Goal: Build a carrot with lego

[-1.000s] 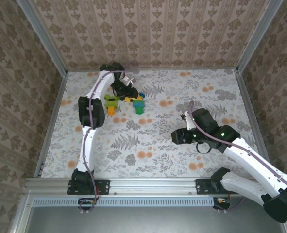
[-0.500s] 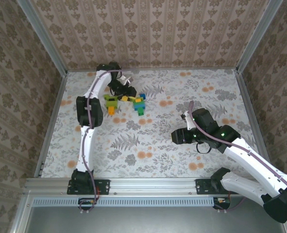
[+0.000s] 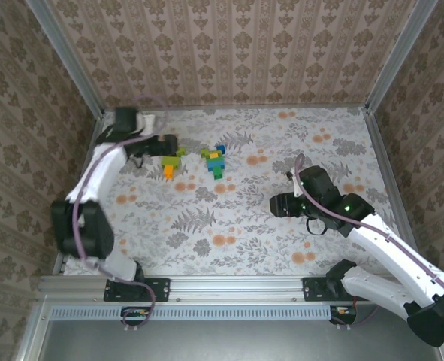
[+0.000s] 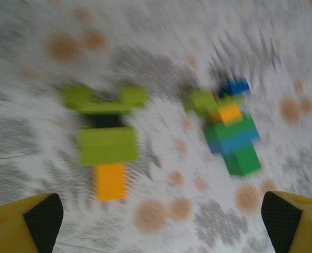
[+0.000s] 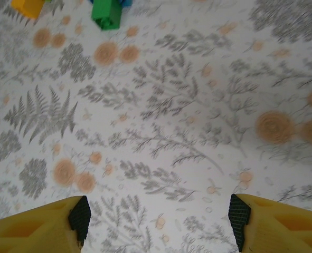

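The carrot (image 3: pixel 173 160) lies flat at the back left of the table: lime-green bricks spreading at the far end and an orange tip (image 3: pixel 167 172) nearest me. In the blurred left wrist view the carrot (image 4: pixel 106 144) lies ahead of the fingers, apart from them. A second lego cluster (image 3: pixel 216 160) of lime, orange, blue and green bricks lies just to its right, seen too as the cluster (image 4: pixel 230 132). My left gripper (image 3: pixel 166 144) hovers just left of the carrot, open and empty (image 4: pixel 161 226). My right gripper (image 3: pixel 276 203) is open over bare table (image 5: pixel 159 219) at mid right.
The floral table cover (image 3: pixel 229 226) is bounded by metal rails and patterned walls; the left rail (image 3: pixel 83 180) runs close to the left arm. A green brick (image 5: pixel 107 13) and an orange one (image 5: pixel 28 6) sit at the top edge of the right wrist view.
The left gripper opened, let go at the bricks and pulled back to the left as the arm swung outward. The right gripper widened slightly and shifted a little.
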Available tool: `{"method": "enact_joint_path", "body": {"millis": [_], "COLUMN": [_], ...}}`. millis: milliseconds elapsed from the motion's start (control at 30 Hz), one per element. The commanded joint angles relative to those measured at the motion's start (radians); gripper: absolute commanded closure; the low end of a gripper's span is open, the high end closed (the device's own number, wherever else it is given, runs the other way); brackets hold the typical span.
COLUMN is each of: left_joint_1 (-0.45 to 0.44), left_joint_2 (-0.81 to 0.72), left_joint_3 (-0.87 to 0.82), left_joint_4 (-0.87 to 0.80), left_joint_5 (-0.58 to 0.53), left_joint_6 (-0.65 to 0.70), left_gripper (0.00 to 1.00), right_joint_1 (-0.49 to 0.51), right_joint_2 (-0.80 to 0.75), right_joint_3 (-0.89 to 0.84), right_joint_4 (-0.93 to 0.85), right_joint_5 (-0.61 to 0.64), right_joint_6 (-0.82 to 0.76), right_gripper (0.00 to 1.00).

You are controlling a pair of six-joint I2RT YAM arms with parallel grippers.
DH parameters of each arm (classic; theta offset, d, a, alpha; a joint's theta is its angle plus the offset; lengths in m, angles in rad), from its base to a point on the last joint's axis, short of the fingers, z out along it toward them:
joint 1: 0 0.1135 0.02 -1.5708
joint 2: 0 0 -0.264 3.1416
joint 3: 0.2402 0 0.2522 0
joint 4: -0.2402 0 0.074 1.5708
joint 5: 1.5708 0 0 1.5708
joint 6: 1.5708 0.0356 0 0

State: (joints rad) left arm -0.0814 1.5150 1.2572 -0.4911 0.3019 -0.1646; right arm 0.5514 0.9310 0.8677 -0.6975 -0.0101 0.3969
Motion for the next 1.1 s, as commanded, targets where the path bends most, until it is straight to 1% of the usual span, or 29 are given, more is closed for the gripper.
{"method": "enact_joint_path", "body": {"millis": [0,67,133,200,267,333,367,400,433,467,533,600,633,667,700,733,767,800,833,900,933,967,1000,1033,1067], "left_joint_1": [0.073,0.078,0.078,0.077,0.078,0.079,0.080,0.093,0.088,0.093,0.094,0.092,0.094,0.097,0.099,0.095,0.093,0.091,0.087,0.066,0.062,0.055,0.024,0.006,0.001], "left_joint_2": [-0.145,-0.249,-0.295,-0.284,-0.240,-0.191,-0.160,-0.161,-0.159,-0.168,-0.195,-0.227,-0.226,-0.208,-0.208,-0.218,-0.207,-0.182,-0.180,-0.138,-0.088,-0.047,-0.053,-0.023,-0.003], "left_joint_3": [-0.265,-0.373,-0.421,-0.481,-0.525,-0.590,-0.631,-0.610,-0.620,-0.626,-0.659,-0.753,-0.812,-0.882,-0.908,-0.893,-0.882,-0.880,-0.861,-0.866,-0.889,-0.891,-0.851,-0.832,-0.824], "left_joint_4": [0.426,0.519,0.521,0.584,0.619,0.728,0.817,0.748,0.770,0.776,0.821,0.930,1.018,1.151,1.191,1.149,1.142,1.172,1.134,1.208,1.302,1.381,1.270,1.277,1.302], "left_joint_5": [-0.137,-0.221,-0.319,-0.375,-0.452,-0.473,-0.482,-0.457,-0.468,-0.457,-0.450,-0.460,-0.473,-0.485,-0.480,-0.489,-0.508,-0.524,-0.524,-0.564,-0.575,-0.575,-0.562,-0.569,-0.563], "left_joint_6": [-0.121,-0.092,-0.032,0.045,0.051,0.039,0.023,-0.004,-0.002,0.002,0.026,0.063,0.068,0.059,0.065,0.061,0.062,0.074,0.074,0.108,0.113,0.156,0.166,0.195,0.215], "left_gripper": [0.00,0.00,0.00,0.00,0.00,0.00,0.00,0.00,0.00,0.00,0.00,0.00,0.00,0.00,0.00,0.00,0.00,0.00,0.00,0.00,0.00,0.00,0.00,0.00,0.00], "right_joint_1": [-0.011,-0.017,-0.019,-0.027,-0.034,-0.034,-0.034,-0.034,-0.036,-0.046,-0.081,-0.131,-0.160,-0.193,-0.217,-0.233,-0.256,-0.281,-0.302,-0.342,-0.354,-0.366,-0.379,-0.389,-0.395], "right_joint_2": [-0.010,-0.013,-0.025,-0.026,-0.016,-0.002,0.008,0.022,0.037,0.055,0.082,0.090,0.089,0.086,0.074,0.064,0.054,0.050,0.053,0.085,0.111,0.147,0.189,0.228,0.272], "right_joint_3": [0.055,0.059,0.032,-0.013,-0.058,-0.114,-0.145,-0.175,-0.198,-0.223,-0.255,-0.322,-0.351,-0.388,-0.411,-0.438,-0.473,-0.513,-0.537,-0.572,-0.584,-0.591,-0.596,-0.602,-0.603], "right_joint_4": [0.032,0.043,0.089,0.152,0.264,0.384,0.441,0.502,0.545,0.591,0.643,0.762,0.807,0.869,0.904,0.947,1.013,1.081,1.124,1.216,1.262,1.306,1.353,1.404,1.466], "right_joint_5": [0.136,0.189,0.276,0.367,0.411,0.446,0.480,0.521,0.562,0.607,0.651,0.642,0.624,0.597,0.570,0.562,0.541,0.501,0.464,0.415,0.412,0.406,0.385,0.370,0.372], "right_joint_6": [0.016,0.030,0.040,0.002,-0.071,-0.149,-0.183,-0.227,-0.257,-0.278,-0.286,-0.296,-0.291,-0.294,-0.302,-0.307,-0.316,-0.319,-0.316,-0.328,-0.337,-0.340,-0.354,-0.367,-0.380], "right_gripper": [0.27,0.26,0.25,0.23,0.23,0.23,0.22,0.22,0.22,0.22,0.22,0.22,0.22,0.22,0.21,0.22,0.21,0.20,0.19,0.14,0.14,0.13,0.11,0.07,0.01]}}
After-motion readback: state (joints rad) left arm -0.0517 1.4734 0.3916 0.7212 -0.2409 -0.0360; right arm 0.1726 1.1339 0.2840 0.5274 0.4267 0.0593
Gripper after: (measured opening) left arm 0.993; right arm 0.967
